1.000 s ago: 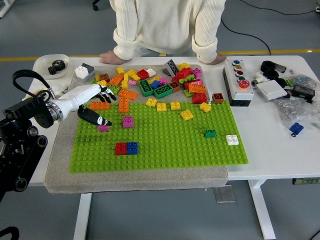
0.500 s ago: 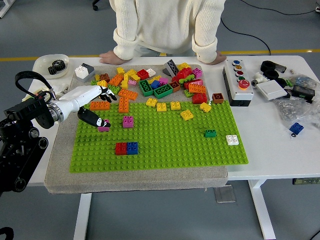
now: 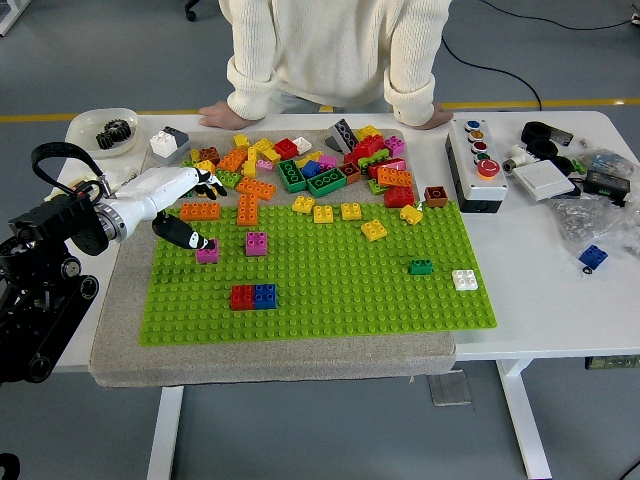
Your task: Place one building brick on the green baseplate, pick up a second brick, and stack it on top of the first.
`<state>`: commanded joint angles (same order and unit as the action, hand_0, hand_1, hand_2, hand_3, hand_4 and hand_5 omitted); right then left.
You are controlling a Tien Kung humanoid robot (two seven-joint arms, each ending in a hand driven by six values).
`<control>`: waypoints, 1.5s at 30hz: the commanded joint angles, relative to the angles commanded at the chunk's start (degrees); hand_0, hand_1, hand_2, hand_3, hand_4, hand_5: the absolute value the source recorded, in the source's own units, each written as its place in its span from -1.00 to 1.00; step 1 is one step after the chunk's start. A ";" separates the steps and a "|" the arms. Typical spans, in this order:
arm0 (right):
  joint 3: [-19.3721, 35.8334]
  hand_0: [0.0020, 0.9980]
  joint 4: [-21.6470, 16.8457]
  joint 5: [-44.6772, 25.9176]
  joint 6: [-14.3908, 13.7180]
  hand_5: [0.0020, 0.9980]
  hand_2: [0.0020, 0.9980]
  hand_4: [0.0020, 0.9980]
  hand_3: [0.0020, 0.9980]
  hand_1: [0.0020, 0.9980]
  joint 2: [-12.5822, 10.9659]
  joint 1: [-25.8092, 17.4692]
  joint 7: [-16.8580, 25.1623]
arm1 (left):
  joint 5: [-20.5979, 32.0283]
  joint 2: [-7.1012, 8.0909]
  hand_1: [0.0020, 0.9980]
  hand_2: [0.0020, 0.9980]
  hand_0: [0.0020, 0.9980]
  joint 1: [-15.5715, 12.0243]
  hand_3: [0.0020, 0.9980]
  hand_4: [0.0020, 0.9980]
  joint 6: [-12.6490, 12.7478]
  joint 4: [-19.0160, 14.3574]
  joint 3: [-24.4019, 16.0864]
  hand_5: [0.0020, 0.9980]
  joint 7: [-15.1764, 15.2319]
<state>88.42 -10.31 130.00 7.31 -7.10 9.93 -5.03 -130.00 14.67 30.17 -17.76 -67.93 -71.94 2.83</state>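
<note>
— White table holds the green baseplate; where's the brick?
— Left hand's thumb is at 1 small pink brick at the baseplate's left edge; remaining fingers spread.

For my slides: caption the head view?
Left robot hand's thumb is at a small pink brick at the green baseplate's left edge.

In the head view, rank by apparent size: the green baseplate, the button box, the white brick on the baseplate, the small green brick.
1. green baseplate
2. button box
3. white brick and small green brick: they look nearly alike, so unranked.
</note>
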 joint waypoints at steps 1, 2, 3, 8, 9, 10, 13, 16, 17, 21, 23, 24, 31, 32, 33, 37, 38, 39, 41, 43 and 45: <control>0.00 0.48 0.00 0.00 0.00 -0.19 0.43 0.67 0.20 0.29 0.00 0.00 0.00 | 0.00 0.11 0.45 0.41 0.69 0.08 0.44 1.00 -0.13 -0.01 0.25 -0.66 -0.39; -0.03 0.48 0.00 0.00 0.00 -0.19 0.43 0.67 0.20 0.29 -0.01 0.03 0.02 | 0.00 0.29 0.45 0.41 0.69 0.22 0.44 1.00 -0.58 0.04 0.74 -0.66 -0.85; -0.09 0.48 0.00 0.00 0.01 -0.19 0.43 0.67 0.20 0.29 -0.01 0.08 0.04 | 0.00 0.59 0.45 0.41 0.69 0.45 0.44 1.00 -1.43 0.12 1.59 -0.66 -1.48; -0.21 0.48 0.00 0.00 0.05 -0.19 0.43 0.67 0.21 0.29 0.00 0.10 0.05 | 0.00 1.20 0.45 0.41 0.69 1.04 0.44 1.00 -4.74 0.11 4.29 -0.65 -2.24; -0.19 0.48 0.00 0.00 0.06 -0.19 0.43 0.67 0.21 0.29 0.01 0.07 0.01 | 0.00 1.26 0.45 0.41 0.69 1.26 0.44 1.00 -5.49 0.10 4.96 -0.65 -2.24; -0.17 0.48 0.00 0.00 0.06 -0.19 0.43 0.67 0.21 0.29 0.01 0.05 0.00 | 0.00 1.26 0.45 0.41 0.69 1.47 0.44 1.00 -6.05 0.17 5.40 -0.65 -2.20; -0.16 0.48 0.00 0.00 0.07 -0.19 0.43 0.67 0.20 0.29 0.02 0.02 -0.04 | 0.00 1.16 0.44 0.41 0.68 1.93 0.44 1.00 -6.70 0.61 6.20 -0.65 -2.14; -0.20 0.48 0.00 -0.07 0.07 -0.19 0.43 0.67 0.20 0.29 -0.01 0.09 -0.02 | 0.00 0.95 0.44 0.41 0.68 2.38 0.44 1.00 -6.26 1.63 6.62 -0.65 -2.00; -0.22 0.48 0.00 -0.11 0.06 -0.19 0.43 0.67 0.20 0.29 -0.02 0.11 -0.01 | 0.00 0.89 0.44 0.41 0.68 2.49 0.44 1.00 -5.98 1.98 6.69 -0.65 -1.95; -0.26 0.48 0.00 -0.16 0.12 -0.19 0.43 0.67 0.20 0.29 0.01 0.07 -0.03 | 0.00 0.73 0.43 0.39 0.67 2.83 0.41 1.00 -4.15 3.35 6.78 -0.65 -1.84; -0.30 0.48 0.00 -0.19 0.14 -0.19 0.43 0.67 0.20 0.29 0.04 0.04 -0.04 | 0.00 0.73 0.43 0.39 0.67 2.90 0.41 1.00 -3.18 3.86 6.68 -0.65 -1.63; -0.34 0.48 0.00 -0.25 0.14 -0.19 0.43 0.67 0.20 0.29 0.06 0.04 -0.03 | 0.00 0.75 0.36 0.24 0.54 2.90 0.24 1.00 -2.68 4.15 6.60 -0.65 -1.47; -0.34 0.48 0.00 -0.32 0.14 -0.18 0.43 0.67 0.20 0.29 0.01 -0.01 0.02 | 0.00 0.87 0.31 0.16 0.46 2.66 0.16 1.00 -1.94 5.47 5.35 -0.67 -0.64; -0.35 0.48 0.00 -0.32 0.14 -0.18 0.43 0.67 0.20 0.29 0.02 -0.03 0.02 | 0.00 0.85 0.31 0.16 0.46 2.66 0.16 1.00 -2.04 5.62 5.19 -0.67 -0.56; -0.40 0.48 0.00 -0.36 0.17 -0.18 0.43 0.67 0.20 0.29 0.07 -0.07 0.01 | 0.00 0.80 0.31 0.16 0.46 2.63 0.16 1.00 -2.38 5.87 4.85 -0.67 -0.43; -0.75 0.48 0.00 -0.61 0.27 -0.18 0.43 0.67 0.20 0.29 0.21 -0.04 0.09 | 0.00 0.61 0.30 0.15 0.45 2.53 0.16 1.00 -2.88 6.42 4.14 -0.67 -0.27; -0.81 0.48 0.00 -0.66 0.27 -0.18 0.43 0.67 0.20 0.29 0.21 -0.02 0.11 | 0.00 0.58 0.30 0.15 0.45 2.52 0.16 1.00 -2.96 6.47 4.06 -0.67 -0.25; -0.93 0.48 0.00 -0.76 0.27 -0.18 0.43 0.67 0.20 0.29 0.22 0.04 0.17 | 0.00 0.50 0.30 0.15 0.45 2.51 0.16 1.00 -3.18 6.56 3.89 -0.67 -0.21; -0.96 0.48 0.00 -0.72 0.29 -0.18 0.43 0.67 0.20 0.29 0.20 0.05 0.18 | 0.00 0.36 0.30 0.15 0.45 2.48 0.16 1.00 -3.39 6.75 3.62 -0.67 -0.14; -0.86 0.48 0.00 -0.56 0.29 -0.18 0.43 0.67 0.20 0.29 0.17 -0.03 0.14 | 0.00 0.22 0.30 0.16 0.45 2.39 0.17 1.00 -3.44 7.05 3.25 -0.68 0.10; -0.78 0.48 0.00 -0.42 0.30 -0.18 0.43 0.67 0.20 0.29 0.16 -0.16 0.09 | 0.00 0.12 0.30 0.16 0.45 2.25 0.17 1.00 -3.38 7.23 2.90 -0.68 0.24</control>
<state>87.64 -10.31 129.58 7.61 -6.93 9.78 -4.94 -130.00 14.80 32.42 -21.14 -60.70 -69.05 3.07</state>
